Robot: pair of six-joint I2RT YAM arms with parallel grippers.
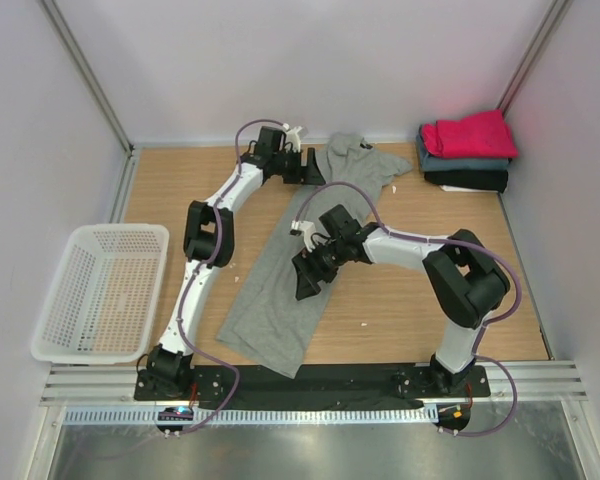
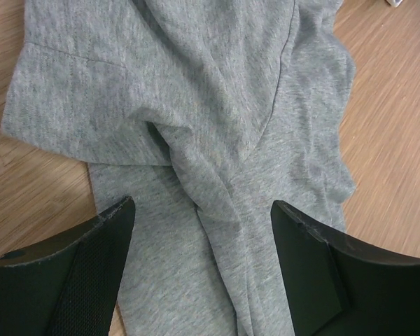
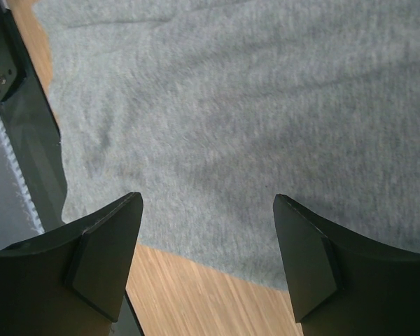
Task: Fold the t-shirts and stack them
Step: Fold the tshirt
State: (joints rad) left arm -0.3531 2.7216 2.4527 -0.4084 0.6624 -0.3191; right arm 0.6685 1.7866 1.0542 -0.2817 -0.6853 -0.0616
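The left gripper point(image 2: 203, 217) is hanging with its jaws spread wide and holding nothing, over a bunched fold of the grey t-shirt point(image 2: 196, 105) near a sleeve. The right gripper point(image 3: 206, 203) is gaping too, empty, poised over the shirt's flat lower part where its edge is meeting the wooden table point(image 3: 196, 308). From above, the grey shirt is lying as a long narrow strip, running from the far middle of the table toward the near edge. At the far right corner, a red t-shirt point(image 1: 470, 133), a blue t-shirt point(image 1: 460, 162) and a black t-shirt point(image 1: 470, 181) are sitting folded in a stack, red on top. A white basket point(image 1: 100, 290) is standing at the left.
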